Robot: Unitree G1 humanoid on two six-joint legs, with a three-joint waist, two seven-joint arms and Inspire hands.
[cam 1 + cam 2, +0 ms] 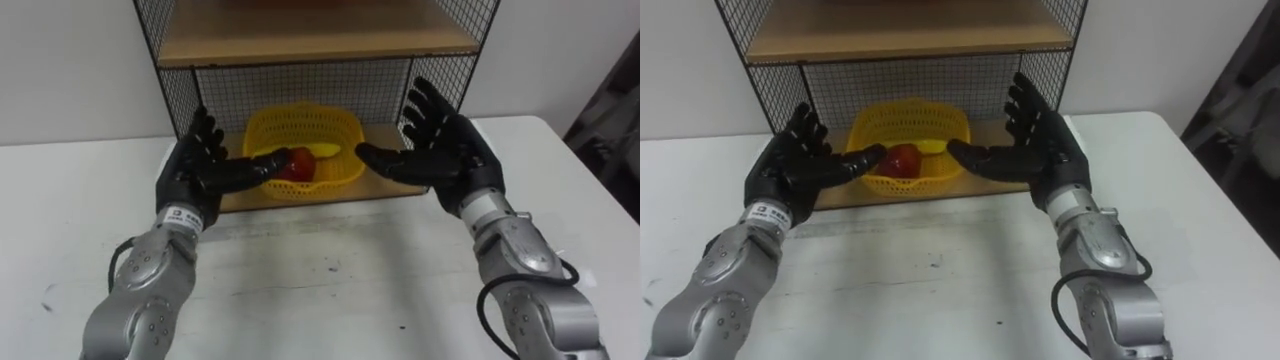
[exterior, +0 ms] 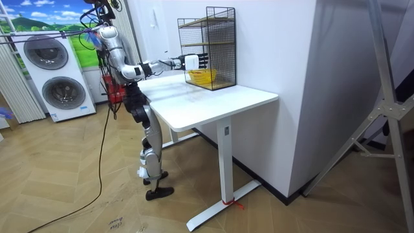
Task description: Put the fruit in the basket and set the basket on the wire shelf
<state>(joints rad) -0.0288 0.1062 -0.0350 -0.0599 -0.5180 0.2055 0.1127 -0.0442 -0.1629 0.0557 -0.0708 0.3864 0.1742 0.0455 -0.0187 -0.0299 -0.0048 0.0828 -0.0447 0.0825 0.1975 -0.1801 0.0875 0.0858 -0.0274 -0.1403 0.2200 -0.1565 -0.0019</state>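
Note:
A yellow mesh basket (image 1: 300,135) (image 1: 910,130) stands on the bottom wooden board of the wire shelf (image 1: 310,40) (image 2: 208,45). Inside it lie a red apple (image 1: 298,164) (image 1: 904,160) and a yellow banana (image 1: 325,151) (image 1: 930,147). My left hand (image 1: 200,165) (image 1: 795,170) is open just left of the basket, its thumb reaching toward the rim beside the apple. On the basket's right my right hand (image 1: 445,150) (image 1: 1040,150) is open too, palm turned inward, a little apart from the rim. In the room view I stand at the white table (image 2: 207,100) with both arms stretched to the shelf.
The shelf's upper wooden board (image 1: 320,35) hangs close above the basket, with black wire mesh at the back and sides. White table top (image 1: 330,290) lies in front of the shelf. Washing machines (image 2: 55,77) stand behind me in the room view.

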